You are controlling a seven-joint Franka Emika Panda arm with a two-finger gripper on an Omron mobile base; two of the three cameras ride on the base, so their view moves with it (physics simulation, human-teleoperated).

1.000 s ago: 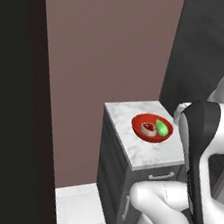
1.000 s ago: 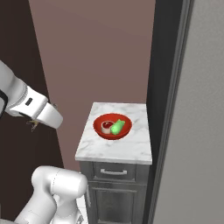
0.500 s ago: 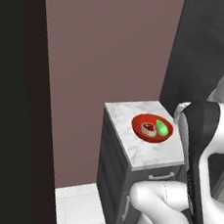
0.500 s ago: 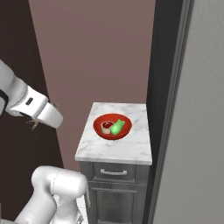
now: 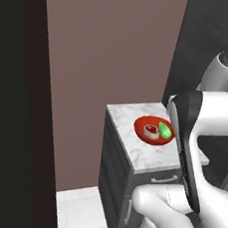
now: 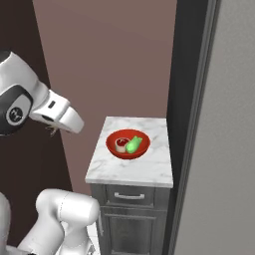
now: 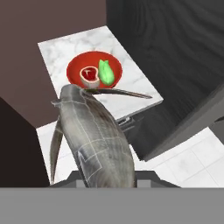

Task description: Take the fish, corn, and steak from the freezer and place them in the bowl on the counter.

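In the bowl (image 7: pixel 74 69), one steak (image 7: pixel 89 75), one corn (image 7: pixel 106 73), hand gripping one fish (image 7: pixel 94 140).

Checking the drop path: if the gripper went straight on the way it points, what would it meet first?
Probably the red bowl on the counter. The gripper, shut on the fish, aims along it toward the bowl holding steak and corn. Depth is unclear.

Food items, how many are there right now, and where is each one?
3. The steak and the corn lie side by side in the bowl; the fish is held in the gripper, short of the counter.
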